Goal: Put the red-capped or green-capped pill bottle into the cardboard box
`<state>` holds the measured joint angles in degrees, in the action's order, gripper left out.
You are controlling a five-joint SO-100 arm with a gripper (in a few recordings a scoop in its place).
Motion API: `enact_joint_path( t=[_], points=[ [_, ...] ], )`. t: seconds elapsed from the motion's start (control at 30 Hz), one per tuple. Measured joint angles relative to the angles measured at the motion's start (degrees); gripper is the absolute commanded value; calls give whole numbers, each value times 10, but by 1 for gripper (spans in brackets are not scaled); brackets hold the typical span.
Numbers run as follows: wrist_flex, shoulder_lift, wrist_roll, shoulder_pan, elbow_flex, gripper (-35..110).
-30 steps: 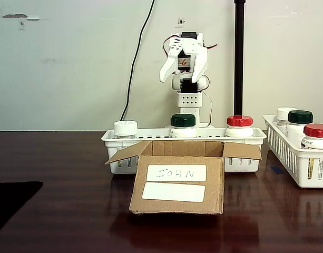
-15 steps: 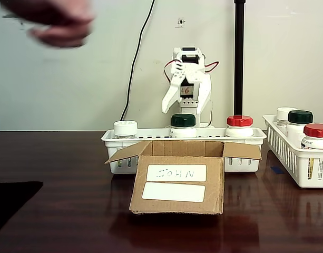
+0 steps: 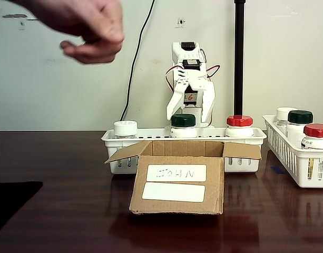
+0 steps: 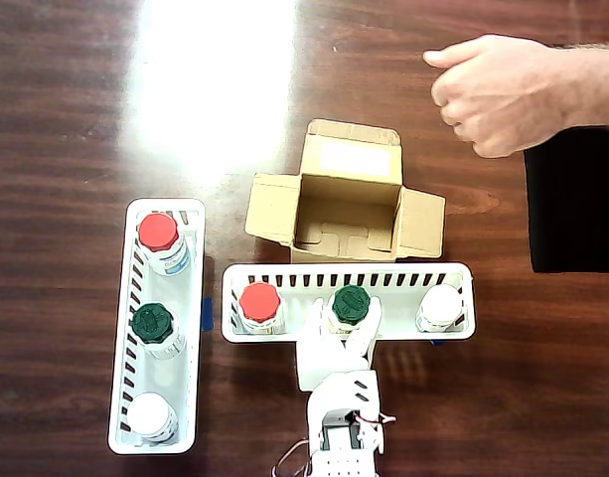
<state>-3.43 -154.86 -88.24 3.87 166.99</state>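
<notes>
Your white two-finger gripper (image 3: 188, 112) has dropped from up near the top of the arm over the last second and now sits just above the green-capped white pill bottle (image 3: 183, 125) in the middle of the long white slotted plastic basket (image 3: 113, 138). From overhead the jaws stand open, one finger either side of the green cap (image 4: 351, 303), holding nothing. I can't tell whether the pads are touching the bottle.

A person's hand (image 3: 90, 29) has also come into the upper left of the fixed view; overhead it hovers over the table to the right of the box (image 4: 498, 91), well clear of the arm.

My read: you're at pre-grasp on the green one. Next is lower a bit and close.

The small brown corrugated cardboard box (image 3: 178, 176) stands just in front of that basket, flaps spread open, inside empty (image 4: 346, 214), with two white labels on its front, the upper one handwritten. A red-capped bottle (image 4: 259, 304) and a white-capped bottle (image 4: 440, 307) flank the green one. The second white basket (image 4: 120, 373) holds three more bottles.
</notes>
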Motion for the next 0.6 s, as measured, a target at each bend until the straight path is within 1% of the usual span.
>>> enact_joint_path(
  t=[0.27,0.37,0.4,0.47,0.6],
  points=[
    [116,172,-5,8,-47,62],
    [137,215,-14,4,-67,60],
    [140,222,-15,4,-69,57],
    [141,223,-20,4,-70,46],
    [141,223,-25,3,-70,9]
  ],
)
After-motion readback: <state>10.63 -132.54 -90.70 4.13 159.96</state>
